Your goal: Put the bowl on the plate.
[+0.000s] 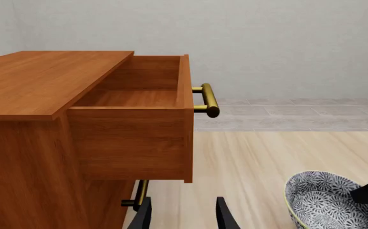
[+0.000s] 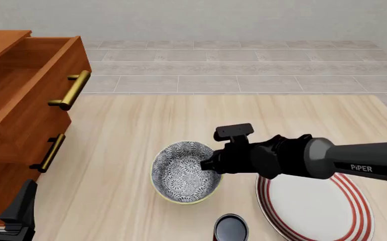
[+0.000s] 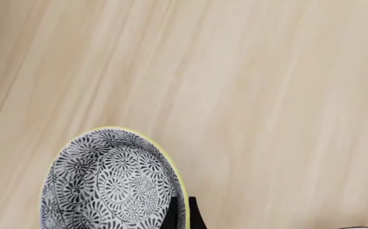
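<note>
One bowl (image 2: 183, 172) rim is pinched at 3 o'clock by the right gripper (image 2: 209, 165); plate (image 2: 313, 208) at its 4 o'clock; left gripper (image 1: 184, 214) is held wide.

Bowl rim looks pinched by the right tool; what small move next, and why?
Probably lift the bowl straight up a little. The right tool straddles its rim nearest the plate, which lies empty just to the right; the dark cup stands close by, so clear it first.

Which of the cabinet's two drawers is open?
The upper drawer: it is pulled out, its empty inside showing; the lower drawer is flush with the cabinet.
</note>
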### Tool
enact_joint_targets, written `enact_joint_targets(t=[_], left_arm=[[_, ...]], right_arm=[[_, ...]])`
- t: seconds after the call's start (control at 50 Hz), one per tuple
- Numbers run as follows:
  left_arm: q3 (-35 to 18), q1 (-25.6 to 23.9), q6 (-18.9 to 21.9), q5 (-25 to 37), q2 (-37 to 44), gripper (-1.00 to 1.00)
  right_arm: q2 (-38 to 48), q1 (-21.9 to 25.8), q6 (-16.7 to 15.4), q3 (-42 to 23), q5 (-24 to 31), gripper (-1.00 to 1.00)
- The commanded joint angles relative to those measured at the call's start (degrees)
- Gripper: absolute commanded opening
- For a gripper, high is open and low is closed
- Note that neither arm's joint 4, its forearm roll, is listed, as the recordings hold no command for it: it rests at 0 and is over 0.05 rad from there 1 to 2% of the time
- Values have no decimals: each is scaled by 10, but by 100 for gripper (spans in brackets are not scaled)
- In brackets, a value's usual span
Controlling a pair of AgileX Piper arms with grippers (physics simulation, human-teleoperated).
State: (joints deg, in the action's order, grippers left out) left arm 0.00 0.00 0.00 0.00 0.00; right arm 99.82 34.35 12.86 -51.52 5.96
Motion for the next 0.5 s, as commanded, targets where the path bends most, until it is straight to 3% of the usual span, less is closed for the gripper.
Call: enact_joint_targets(t=[0.02, 0.5], left_arm=[[0, 0, 0, 0, 0, 100], [0, 0, 0, 0, 0, 100]], right_arm=[[-11, -6, -2, -12, 13, -100], [-74, -20, -24, -51, 58, -100]])
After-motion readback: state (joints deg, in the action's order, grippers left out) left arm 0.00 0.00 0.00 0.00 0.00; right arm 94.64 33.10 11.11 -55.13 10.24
